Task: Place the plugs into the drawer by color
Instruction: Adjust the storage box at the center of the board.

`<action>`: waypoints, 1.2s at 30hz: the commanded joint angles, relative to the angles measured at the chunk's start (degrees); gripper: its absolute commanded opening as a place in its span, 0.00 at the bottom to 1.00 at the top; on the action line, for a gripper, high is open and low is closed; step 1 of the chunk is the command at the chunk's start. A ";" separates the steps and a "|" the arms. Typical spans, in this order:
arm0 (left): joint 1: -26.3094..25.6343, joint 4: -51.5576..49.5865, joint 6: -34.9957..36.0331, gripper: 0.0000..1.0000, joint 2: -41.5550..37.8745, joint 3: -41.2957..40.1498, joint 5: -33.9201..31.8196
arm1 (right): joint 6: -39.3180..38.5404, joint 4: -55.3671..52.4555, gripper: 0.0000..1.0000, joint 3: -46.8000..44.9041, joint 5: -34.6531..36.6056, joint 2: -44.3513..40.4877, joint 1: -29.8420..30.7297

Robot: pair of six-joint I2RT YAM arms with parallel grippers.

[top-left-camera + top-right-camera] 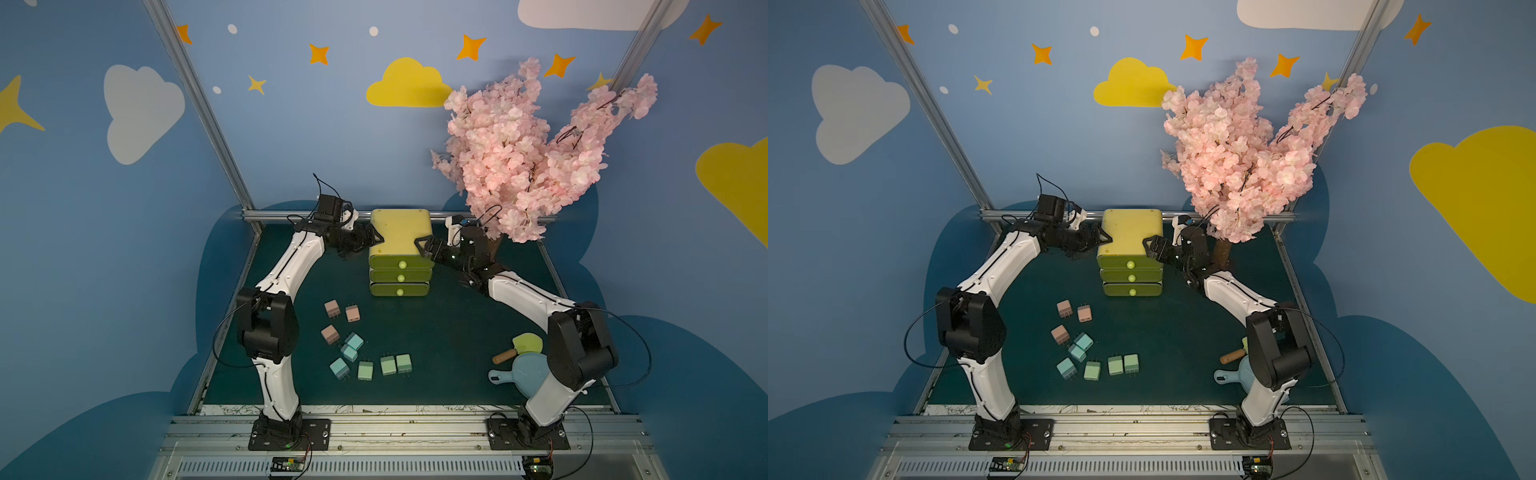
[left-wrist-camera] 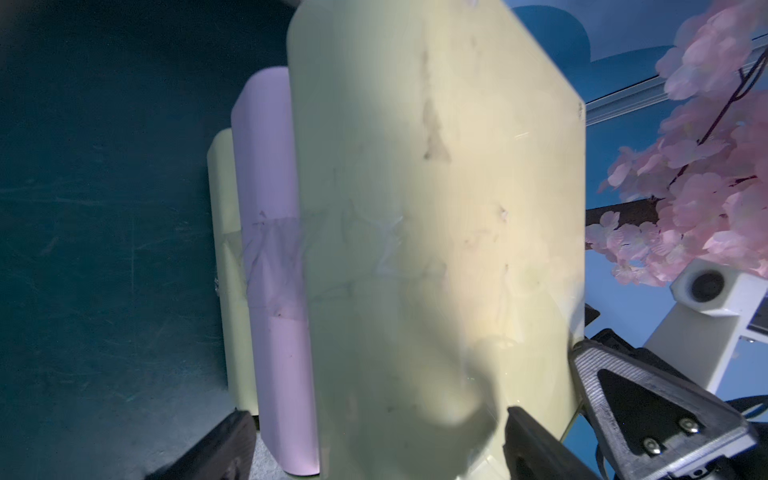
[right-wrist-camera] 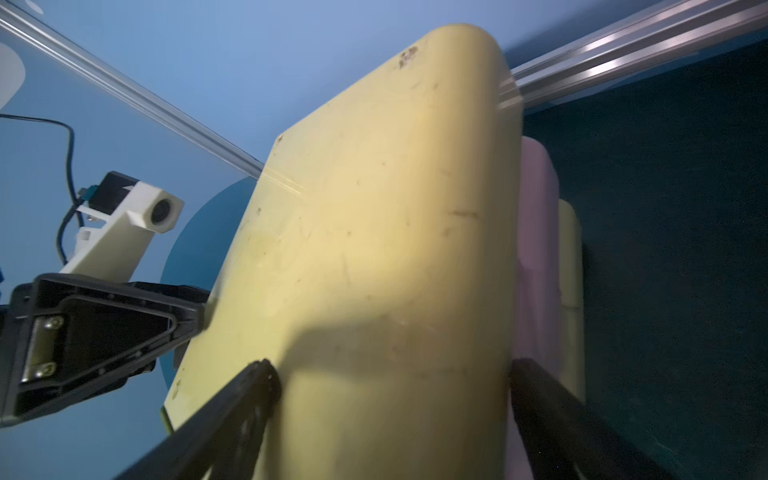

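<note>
Plugs (image 1: 354,341) lie loose on the mat (image 1: 449,345) before the drawer (image 1: 400,232). We see left gripper (image 1: 374,244) and right gripper (image 1: 423,246) spread astride its top tier, but cannot tell whether they squeeze. Blossom branches (image 1: 519,166) overhang the right one.

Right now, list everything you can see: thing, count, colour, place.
pink plugs: three, pale pink, mat's left, nearest the chest
blue plugs: three, light blue, just nearer the front
green plugs: three, mint, front row
drawer chest: one, yellow-green, three closed drawers, back centre
blossom tree: one, pink, back right
dustpan: one, light blue, front right
wooden-handled tool: one, yellow-green head, beside dustpan
mat: one, dark green, underneath
left end effector: black, chest's left edge
right end effector: black, chest's right edge
</note>
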 commanded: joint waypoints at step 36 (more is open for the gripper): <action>4.99 -0.25 1.31 0.90 -10.27 -4.15 -7.52 | -21.33 -19.56 0.93 32.97 5.02 12.71 6.02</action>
